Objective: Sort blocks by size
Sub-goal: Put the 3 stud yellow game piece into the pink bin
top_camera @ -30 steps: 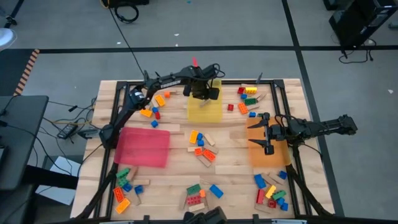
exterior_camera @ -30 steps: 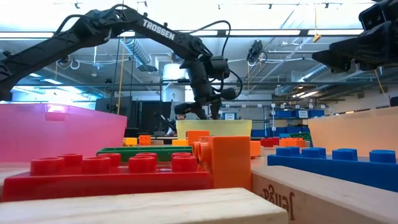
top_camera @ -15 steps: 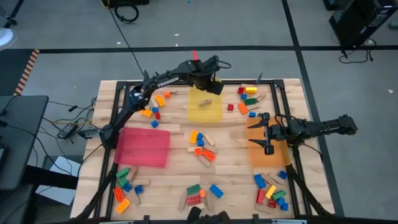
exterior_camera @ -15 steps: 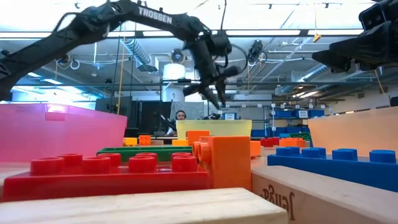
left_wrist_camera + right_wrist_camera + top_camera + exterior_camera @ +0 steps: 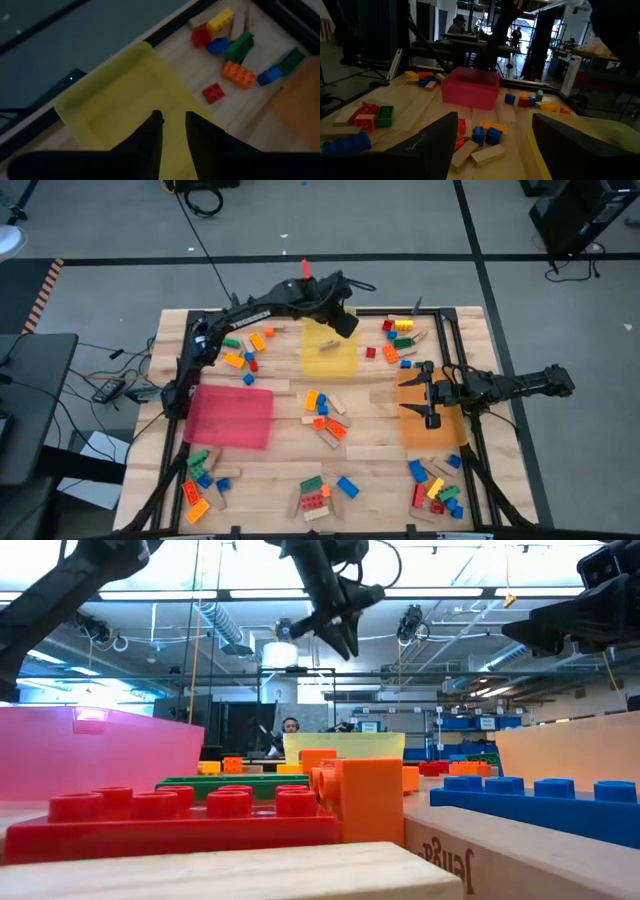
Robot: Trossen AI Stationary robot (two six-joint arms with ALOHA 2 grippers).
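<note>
Studded bricks and tan wooden blocks lie in loose groups on the wooden table: at its middle [image 5: 325,415], far right [image 5: 400,335], far left [image 5: 245,350] and along the near edge [image 5: 320,495]. One tan block [image 5: 327,345] lies flat on the floor of the yellow tray [image 5: 330,362]. My left gripper [image 5: 347,322] hangs high above that tray's far end, slanting down, partly open and with nothing in it [image 5: 172,117]. My right gripper [image 5: 430,395] waits level over the left edge of the orange tray [image 5: 435,428], open and with nothing in it [image 5: 492,145].
A pink tray [image 5: 230,415] stands at the left of the table and the orange tray at the right. Black frame rails run along the table's edges [image 5: 440,330]. In the low view, big bricks [image 5: 190,815] and a wooden block fill the foreground; a person sits far behind.
My left gripper has risen well clear of the yellow tray, moved a little toward the far edge and rolled at the wrist. The tan block that it hung over now shows lying in the tray.
</note>
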